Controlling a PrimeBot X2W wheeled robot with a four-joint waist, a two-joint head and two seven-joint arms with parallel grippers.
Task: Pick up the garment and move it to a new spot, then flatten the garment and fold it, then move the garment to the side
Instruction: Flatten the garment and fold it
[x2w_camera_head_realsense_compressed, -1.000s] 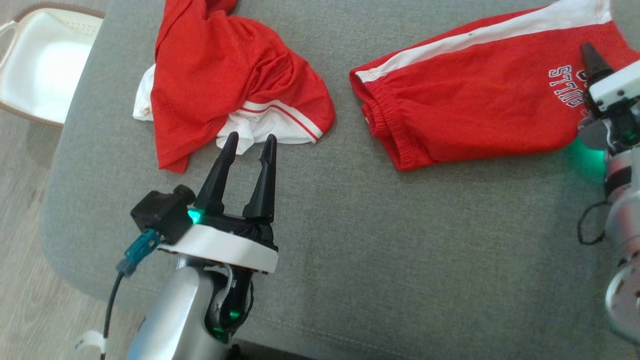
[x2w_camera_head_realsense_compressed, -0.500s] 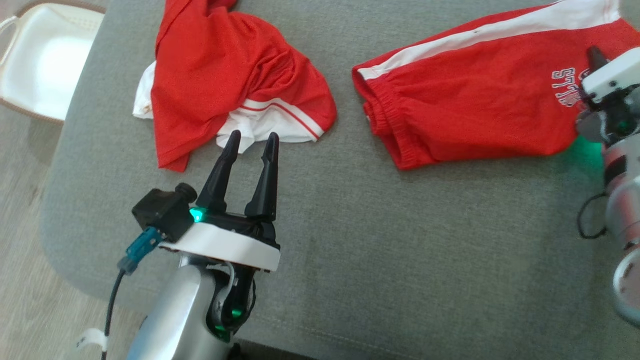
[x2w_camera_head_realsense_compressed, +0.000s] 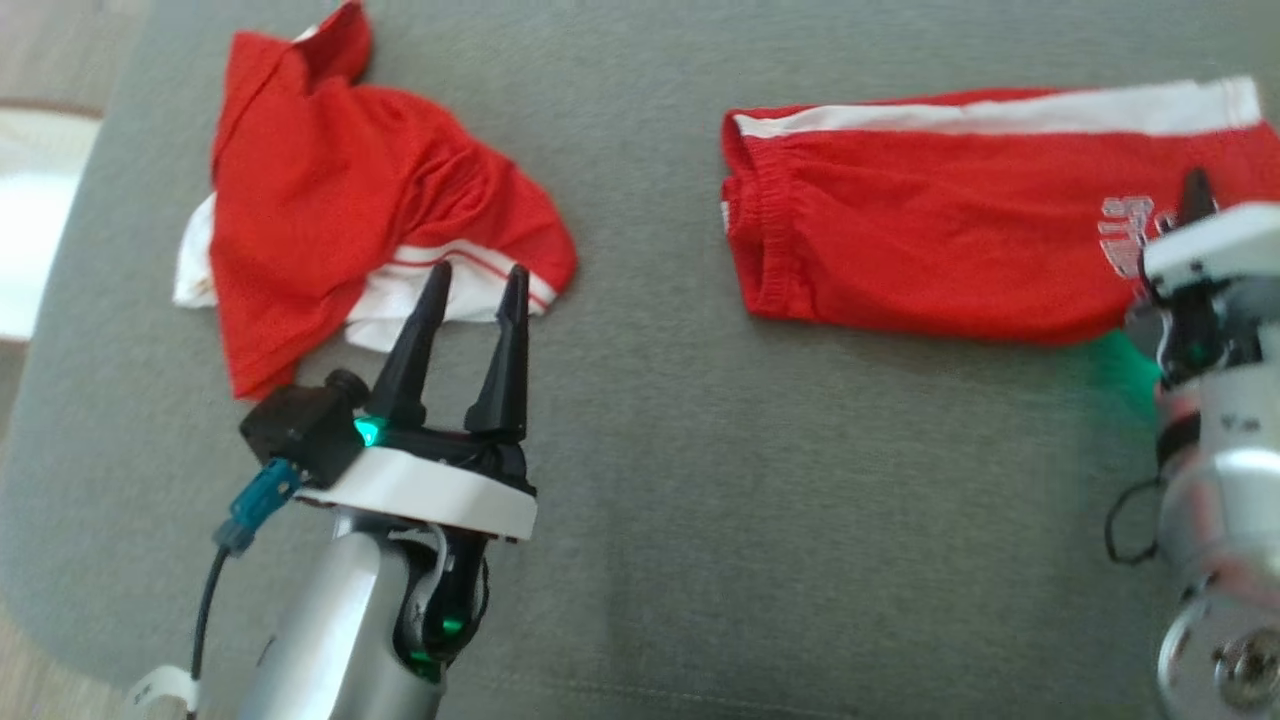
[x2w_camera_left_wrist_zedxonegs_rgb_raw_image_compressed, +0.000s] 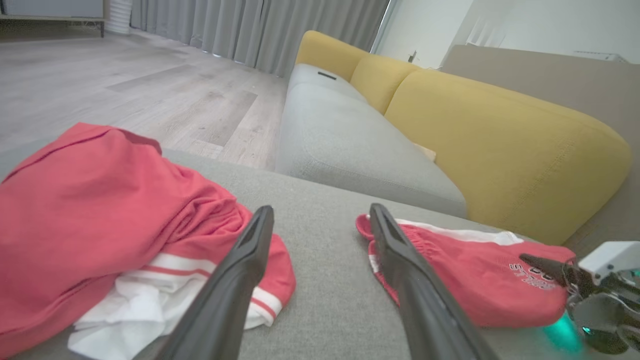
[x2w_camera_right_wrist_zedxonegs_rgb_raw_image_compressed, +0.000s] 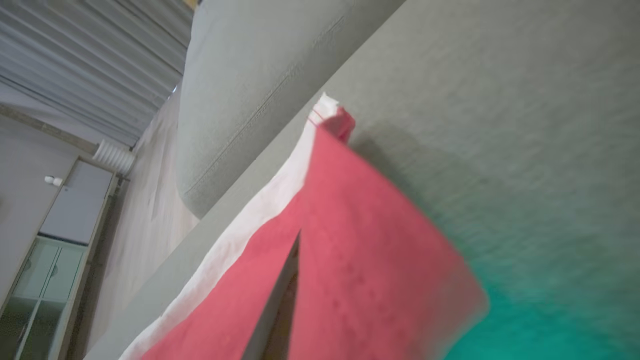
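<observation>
Item: red shorts (x2w_camera_head_realsense_compressed: 900, 250), folded flat, at the right of the grey upholstered seat (x2w_camera_head_realsense_compressed: 750, 480); white stripe (x2w_camera_head_realsense_compressed: 1000, 115) along the far edge, pale lettering (x2w_camera_head_realsense_compressed: 1125, 232) at the right end.

Right gripper (x2w_camera_head_realsense_compressed: 1190, 200): we note it at the lettered end; in the right wrist view the red cloth wraps both sides of a dark finger and lifts clear of the seat, so we record the fingers as closed on the shorts.

Left gripper (x2w_camera_head_realsense_compressed: 478, 270): fingers (x2w_camera_head_realsense_compressed: 415, 330) spread apart, holding nothing; tips just over the white-trimmed hem of a crumpled red jersey (x2w_camera_head_realsense_compressed: 330, 220), which lies at the left, well apart from the shorts.

Beyond: yellow sofa back (x2w_camera_left_wrist_zedxonegs_rgb_raw_image_compressed: 500, 140).
</observation>
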